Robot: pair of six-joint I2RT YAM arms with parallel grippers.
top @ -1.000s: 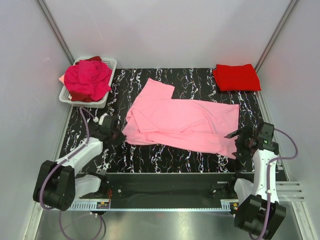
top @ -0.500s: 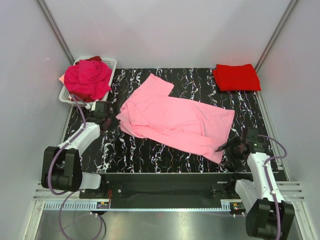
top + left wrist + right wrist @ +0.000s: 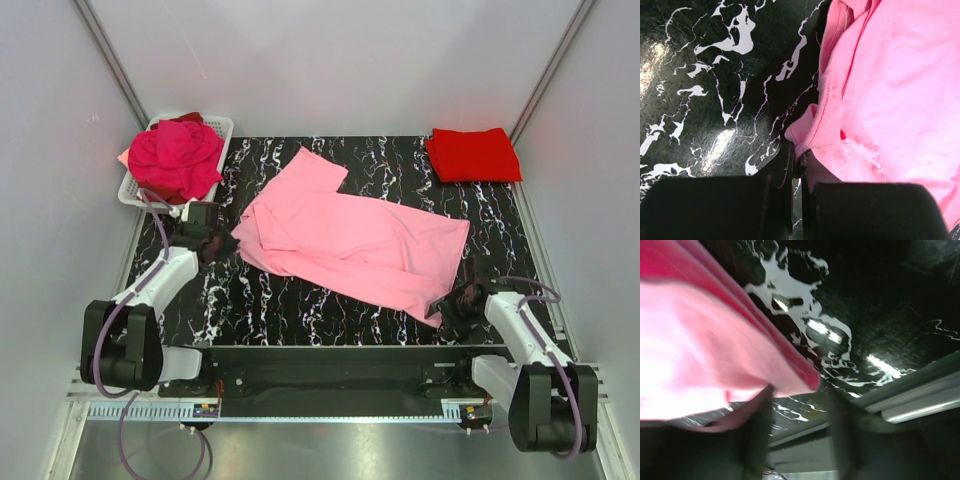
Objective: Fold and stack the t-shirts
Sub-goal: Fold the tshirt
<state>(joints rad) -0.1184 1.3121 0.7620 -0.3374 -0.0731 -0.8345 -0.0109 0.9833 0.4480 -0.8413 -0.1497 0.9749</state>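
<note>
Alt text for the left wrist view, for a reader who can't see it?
The left gripper, its fingers pressed together at the bottom of the frame, pinches a bunched edge of the pink t-shirt. The shirt fills the right side; the black, white-veined table fills the left.

Light pink cotton t-shirt (image 3: pixel 350 235): dragged leftward and slightly farther from the arm bases. Its left edge fold travelled with the left gripper (image 3: pixel 207 243) and is pinched at the fingertips. Right gripper (image 3: pixel 452 305): drawn back toward its own base, with the shirt's hem corner now between its spread fingers.
</note>
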